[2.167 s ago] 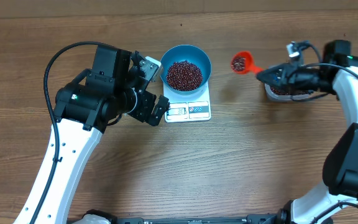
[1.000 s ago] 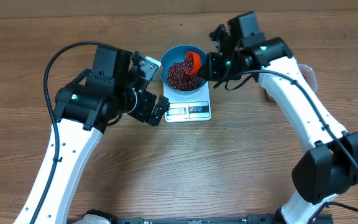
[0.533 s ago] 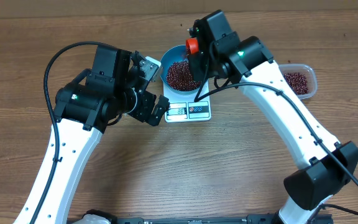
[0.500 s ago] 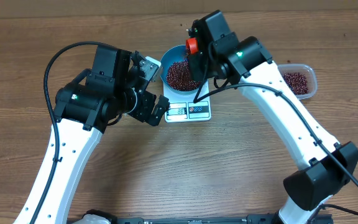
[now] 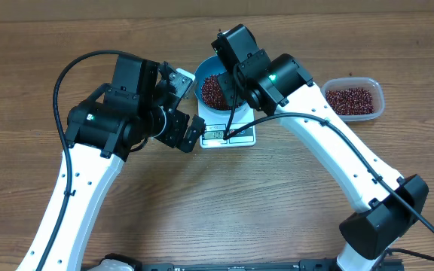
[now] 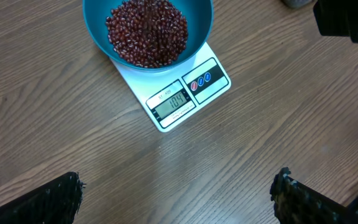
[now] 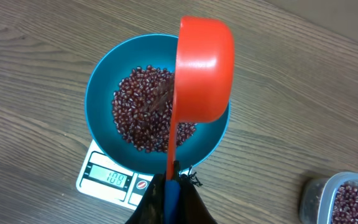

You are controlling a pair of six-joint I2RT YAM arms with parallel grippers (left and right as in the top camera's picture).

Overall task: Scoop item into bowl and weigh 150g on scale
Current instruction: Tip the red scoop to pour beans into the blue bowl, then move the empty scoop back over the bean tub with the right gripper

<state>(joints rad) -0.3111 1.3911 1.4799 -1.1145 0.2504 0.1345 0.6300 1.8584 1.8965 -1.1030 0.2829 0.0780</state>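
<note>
The right gripper (image 7: 171, 194) clamps the scoop (image 7: 205, 68) by its handle, cup tipped directly over the bowl (image 7: 98, 87) on the scale (image 7: 92, 180), beans (image 7: 138, 115) heaped inside. The left gripper (image 6: 176, 199) hangs wide open alongside. The tub (image 5: 377, 98) lies well off right, nearer the right arm.

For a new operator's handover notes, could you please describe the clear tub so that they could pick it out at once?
Find the white scale near the middle of the wooden table, carrying the blue bowl. To the robot's right of it, alone on the wood, sits the clear tub. Unlike the round, opaque bowl, it is a see-through rounded rectangle.
</note>
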